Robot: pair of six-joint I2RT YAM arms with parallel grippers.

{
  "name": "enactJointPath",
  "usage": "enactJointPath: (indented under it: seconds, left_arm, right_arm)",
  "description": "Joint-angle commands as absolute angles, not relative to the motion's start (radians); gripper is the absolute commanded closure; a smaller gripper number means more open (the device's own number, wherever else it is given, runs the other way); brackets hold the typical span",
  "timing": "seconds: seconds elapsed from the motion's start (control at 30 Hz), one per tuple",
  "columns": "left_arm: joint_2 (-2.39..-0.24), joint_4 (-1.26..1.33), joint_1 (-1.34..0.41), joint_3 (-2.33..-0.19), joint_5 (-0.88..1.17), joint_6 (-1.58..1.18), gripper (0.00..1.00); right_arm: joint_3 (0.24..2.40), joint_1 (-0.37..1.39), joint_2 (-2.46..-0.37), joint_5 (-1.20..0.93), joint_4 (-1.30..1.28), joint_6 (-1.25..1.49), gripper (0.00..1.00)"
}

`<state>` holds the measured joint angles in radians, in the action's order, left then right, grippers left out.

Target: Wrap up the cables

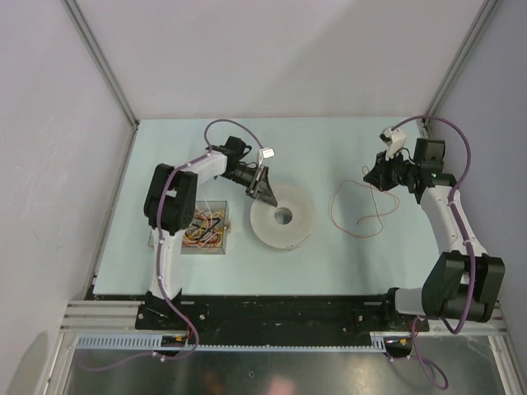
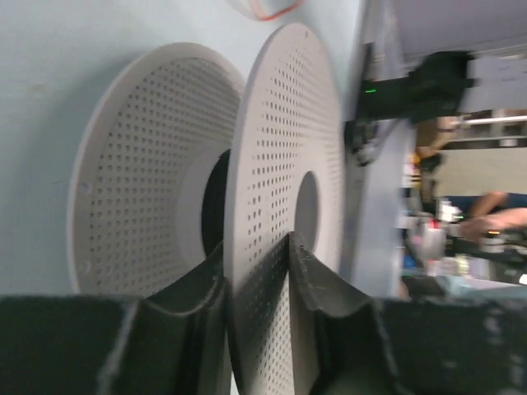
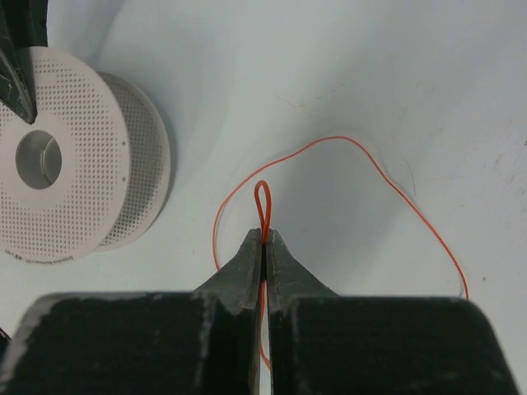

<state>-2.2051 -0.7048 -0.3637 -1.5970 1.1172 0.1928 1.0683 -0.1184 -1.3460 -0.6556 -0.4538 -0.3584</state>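
The right pincer (image 3: 263, 240) is seen shut tight on the orange cable (image 3: 387, 177); a small loop of it is pushed out just beyond the fingertips, and the rest is laid in a wide arc on the tabletop (image 3: 329, 74), ahead of that pincer and to its right; well off to its left the white perforated spool (image 3: 74, 164) is found. The left pincer (image 2: 257, 271) is closed on one flange of the spool, with a finger pressed to each face of the disc near its centre hole; the second flange is seen beyond it, to the left. The remaining cables (image 1: 204, 226), a tangle of yellow, orange and red, are contained in a clear tray (image 1: 226, 236) to the left of the left pincer.
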Motion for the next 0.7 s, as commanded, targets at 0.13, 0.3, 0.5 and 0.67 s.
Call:
enactJointPath:
  seconds: [0.13, 0.3, 0.5, 0.67]
  left_arm:
    - [-1.956, -0.689, -0.422, -1.61, 1.065, 0.257, 0.99]
    - [-1.718, -0.689, -0.569, -1.469, 0.794, 0.402, 1.0]
    - [-1.609, -0.7, -0.741, -1.375, 0.507, 0.509, 1.0]
    - [-1.586, -0.721, -0.786, -1.34, 0.473, 0.521, 1.0]
  right_arm:
    - [1.098, -0.119, -1.215, -0.742, -0.437, -0.28, 1.0]
    - [1.1, -0.111, -1.141, -0.746, -0.477, -0.309, 1.0]
    - [1.1, -0.058, -1.061, -0.668, -0.54, -0.333, 1.0]
    - [1.1, -0.011, -1.008, -0.624, -0.573, -0.351, 1.0]
